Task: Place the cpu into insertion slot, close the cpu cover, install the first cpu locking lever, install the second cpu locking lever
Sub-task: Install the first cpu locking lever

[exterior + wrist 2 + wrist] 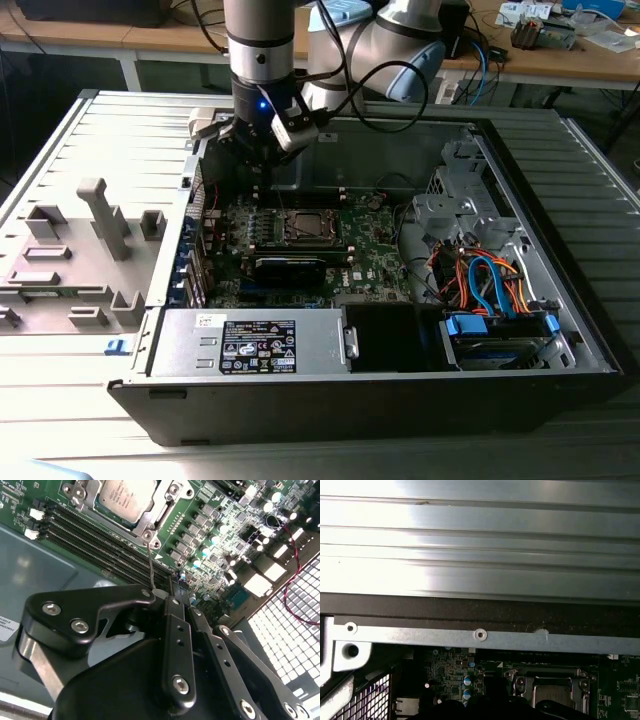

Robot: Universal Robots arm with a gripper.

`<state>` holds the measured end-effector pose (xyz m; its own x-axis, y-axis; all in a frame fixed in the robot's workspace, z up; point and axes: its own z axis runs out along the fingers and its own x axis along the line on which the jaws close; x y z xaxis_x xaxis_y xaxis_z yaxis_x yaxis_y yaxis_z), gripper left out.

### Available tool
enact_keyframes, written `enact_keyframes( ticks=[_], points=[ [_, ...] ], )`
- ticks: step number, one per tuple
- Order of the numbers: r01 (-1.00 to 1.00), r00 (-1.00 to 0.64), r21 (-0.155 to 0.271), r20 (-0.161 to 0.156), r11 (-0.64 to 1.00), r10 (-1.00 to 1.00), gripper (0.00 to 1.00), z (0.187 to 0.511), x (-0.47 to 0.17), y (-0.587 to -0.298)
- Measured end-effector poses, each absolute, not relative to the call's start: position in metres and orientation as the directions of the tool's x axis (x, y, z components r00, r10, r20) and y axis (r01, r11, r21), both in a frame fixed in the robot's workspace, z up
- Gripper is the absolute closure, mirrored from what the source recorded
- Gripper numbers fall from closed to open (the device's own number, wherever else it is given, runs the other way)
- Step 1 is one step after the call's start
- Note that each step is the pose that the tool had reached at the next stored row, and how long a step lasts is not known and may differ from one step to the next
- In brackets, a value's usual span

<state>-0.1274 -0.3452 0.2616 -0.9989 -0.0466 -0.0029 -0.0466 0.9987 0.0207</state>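
The cpu (125, 497) lies with its pale silvery face up in the insertion slot (305, 226) on the green board. The silver cpu cover (164, 509) lies flat around it as a frame. A thin wire locking lever (150, 562) rises from the slot's corner up to my gripper (162, 594). The black fingers (172, 630) are drawn together beside the lever's end. In the exterior view the gripper (255, 170) hangs over the board's rear corner, toward that view's left of the slot. The first wrist view has the cover (555, 692) below the case wall.
Black memory slots (85, 530) run beside the socket. A long black card (290, 266) lies in front of it. A power supply (250, 345), a drive cage with coloured cables (490, 290) and the case's rear grille (290, 625) surround the board. Grey fixtures (90, 250) stand outside the case.
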Motion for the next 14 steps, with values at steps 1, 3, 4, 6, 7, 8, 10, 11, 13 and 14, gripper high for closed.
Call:
enact_keyframes(
  ticks=[1,3,4,6,7,8,10,11,13,14],
  points=[
    [-0.047,-0.999,0.021,-0.003,0.999,-0.047,0.89,0.262,-0.127,-0.345],
    [-0.047,-0.999,0.021,-0.003,0.999,-0.047,0.89,0.262,-0.126,-0.345],
    [-0.047,-0.999,0.021,-0.003,0.999,-0.047,0.89,0.262,-0.125,-0.345],
    [-0.047,-0.999,0.021,-0.003,0.999,-0.047,0.89,0.262,-0.124,-0.345],
    [-0.047,-0.999,0.021,-0.003,0.999,-0.047,0.89,0.262,-0.123,-0.345],
    [-0.047,-0.999,0.021,-0.003,0.999,-0.047,0.89,0.262,-0.122,-0.345],
    [-0.047,-0.999,0.021,-0.003,0.999,-0.047,0.89,0.262,-0.12,-0.345],
    [-0.047,-0.999,0.021,-0.003,0.999,-0.047,0.89,0.262,-0.119,-0.345],
    [-0.047,-0.999,0.021,-0.003,0.999,-0.047,0.89,0.262,-0.117,-0.345],
    [-0.047,-0.999,0.021,-0.003,0.999,-0.047,0.89,0.262,-0.116,-0.345]
  ],
)
